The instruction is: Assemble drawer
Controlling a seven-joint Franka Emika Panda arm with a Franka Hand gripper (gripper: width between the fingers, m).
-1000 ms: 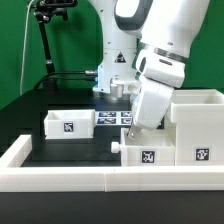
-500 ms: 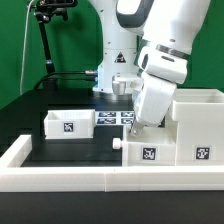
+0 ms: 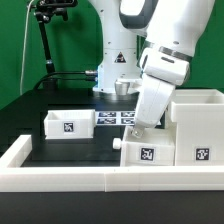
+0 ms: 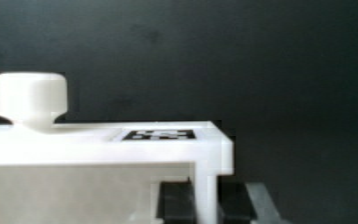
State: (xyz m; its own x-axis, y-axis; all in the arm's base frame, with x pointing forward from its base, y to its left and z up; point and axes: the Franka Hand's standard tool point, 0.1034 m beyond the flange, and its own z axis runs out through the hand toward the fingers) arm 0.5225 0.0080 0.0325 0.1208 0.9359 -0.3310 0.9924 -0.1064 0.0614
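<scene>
The tall white drawer housing [image 3: 196, 125] stands at the exterior view's right, with a tag on its front. A small white tray [image 3: 146, 153] with a knob [image 3: 117, 146] sits against the housing's left side. My gripper [image 3: 138, 128] reaches down into this tray and is shut on its wall. In the wrist view the tray [image 4: 87, 170] fills the lower part, with its knob [image 4: 30, 97] and a tag [image 4: 160, 133]. My gripper [image 4: 202, 200] has dark fingers [image 4: 240, 202] on either side of the thin white wall. A second tray [image 3: 68, 123] lies at the left.
The low white border wall [image 3: 70, 178] runs along the front and down the left side. The marker board [image 3: 115, 117] lies flat behind the trays, in front of the robot's base [image 3: 113, 75]. A black stand [image 3: 42, 45] rises at the back left.
My hand has shifted slightly to the right and up. The held tray appears raised a little. The second tray and the housing have not moved.
</scene>
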